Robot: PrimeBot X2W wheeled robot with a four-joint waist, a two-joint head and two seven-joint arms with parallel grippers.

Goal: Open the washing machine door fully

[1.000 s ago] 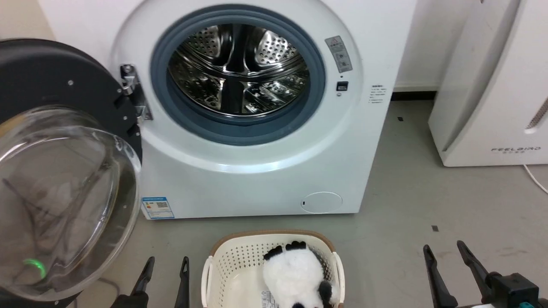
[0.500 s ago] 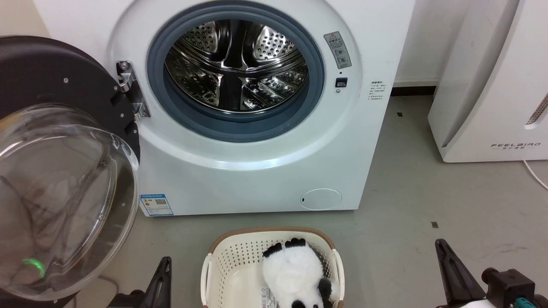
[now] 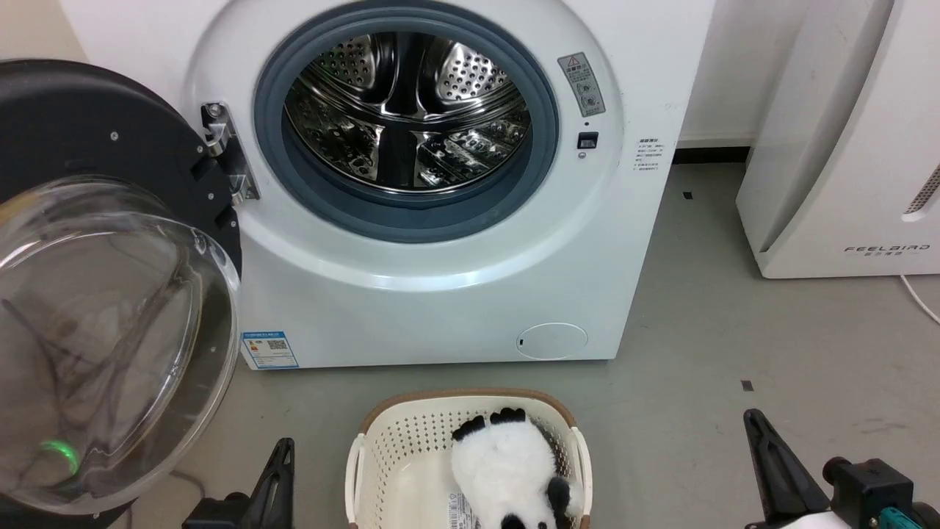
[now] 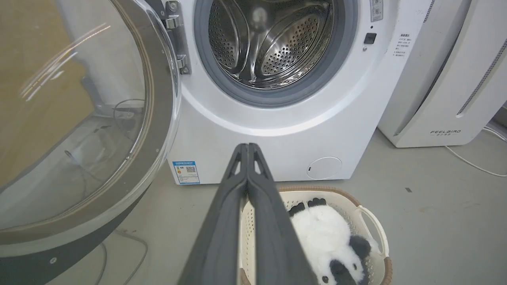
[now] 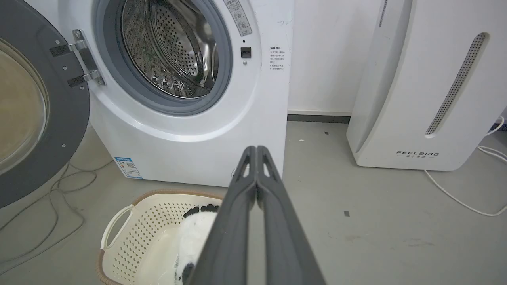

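Note:
The white washing machine [image 3: 411, 294] [image 4: 277, 130] [image 5: 190, 146] faces me, its grey ring and steel drum [image 3: 407, 110] exposed. Its door [image 3: 95, 286] [image 4: 79, 118] [image 5: 35, 103], a black disc with a clear glass bowl, hangs swung wide to the left on its hinge [image 3: 228, 154]. My left gripper [image 3: 283, 455] [image 4: 247, 148] is shut, low in front of the machine, right of the door and touching nothing. My right gripper [image 3: 756, 433] [image 5: 256, 150] is shut too, low at the right over bare floor, holding nothing.
A cream perforated basket [image 3: 382, 455] [image 4: 372, 221] [image 5: 122, 237] holding a black-and-white plush panda [image 3: 507, 470] stands on the floor before the machine. A white appliance marked FEELBIRD [image 3: 844, 147] stands at the right, with a white cable [image 5: 455, 198]. Dark cables [image 5: 51, 190] lie under the door.
Both grippers went from open to shut. The camera shifted slightly; the door stayed swung open.

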